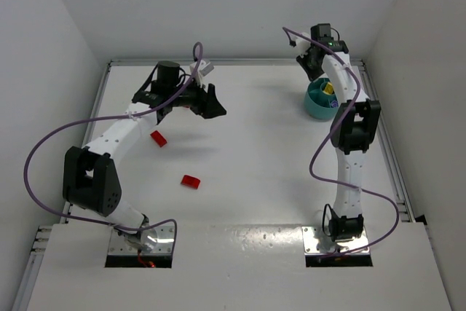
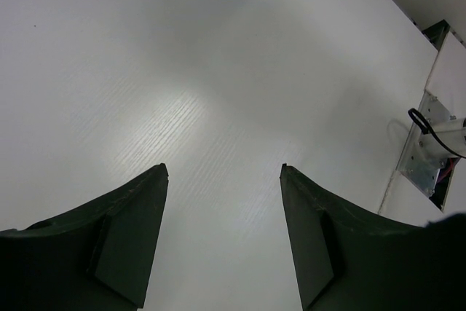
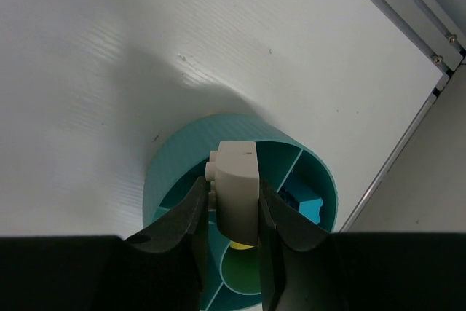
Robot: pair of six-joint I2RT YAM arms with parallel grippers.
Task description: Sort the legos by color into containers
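Note:
My right gripper point(image 3: 230, 198) is shut on a white lego point(image 3: 237, 183) and holds it just above the round teal tub point(image 3: 182, 162). The tub has dividers; a light blue lego point(image 3: 306, 205) lies in its right compartment and a yellow one point(image 3: 242, 244) shows under the white lego. In the top view the tub point(image 1: 317, 109) stands at the back right, partly under the right arm, with yellow point(image 1: 328, 88) showing inside. Two red legos point(image 1: 158, 138) point(image 1: 191, 181) lie on the table at left. My left gripper point(image 1: 216, 103) is open and empty above bare table point(image 2: 223, 169).
The table's right edge with a metal rail point(image 3: 408, 12) runs close behind the tub. A white block point(image 1: 203, 68) sits on the left wrist. Purple cables point(image 1: 44, 143) loop beside both arms. The right arm's base plate point(image 2: 429, 162) shows in the left wrist view.

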